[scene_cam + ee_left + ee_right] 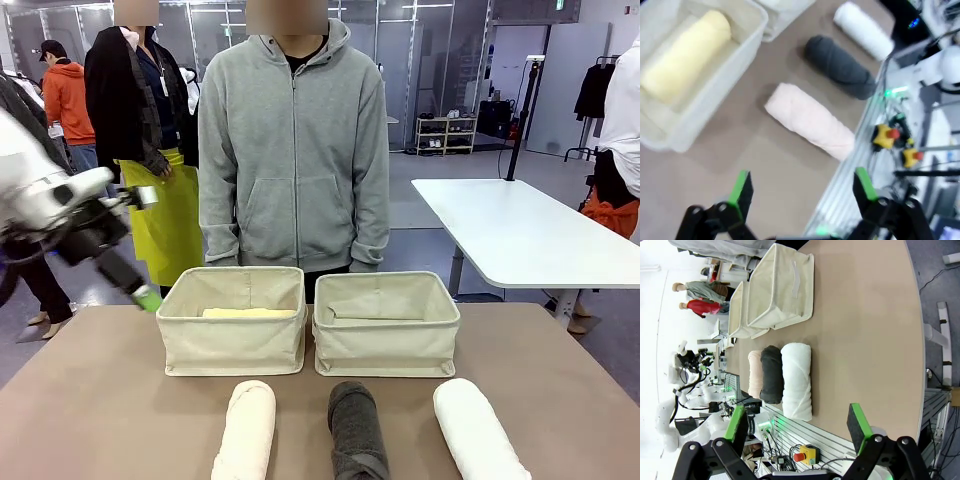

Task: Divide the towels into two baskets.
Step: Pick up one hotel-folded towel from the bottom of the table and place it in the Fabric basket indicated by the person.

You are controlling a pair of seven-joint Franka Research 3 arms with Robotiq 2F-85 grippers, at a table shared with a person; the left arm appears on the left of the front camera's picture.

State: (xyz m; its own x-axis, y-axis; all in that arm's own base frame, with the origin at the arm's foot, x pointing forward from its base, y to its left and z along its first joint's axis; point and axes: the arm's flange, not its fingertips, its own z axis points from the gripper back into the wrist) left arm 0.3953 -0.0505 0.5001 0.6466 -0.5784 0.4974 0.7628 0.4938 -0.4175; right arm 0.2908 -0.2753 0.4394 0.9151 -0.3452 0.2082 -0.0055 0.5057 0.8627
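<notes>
The pale yellow towel [250, 313] lies inside the left basket [232, 345]. The right basket [386, 348] stands just beside it, both near the bench's [90, 400] far edge. Along the near edge the cream towel [247, 432], dark grey towel [357, 432] and white towel [478, 432] lie side by side, apart. The left claw [802, 182] hangs spread wide, holding nothing, by the left basket's outer side. The right claw [797, 422] is also spread wide and holds nothing.

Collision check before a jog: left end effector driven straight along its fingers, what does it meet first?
Probably bare table just short of the cream towel. Depth is unclear, so the left end effector, open and empty, could land on the towel itself.
</notes>
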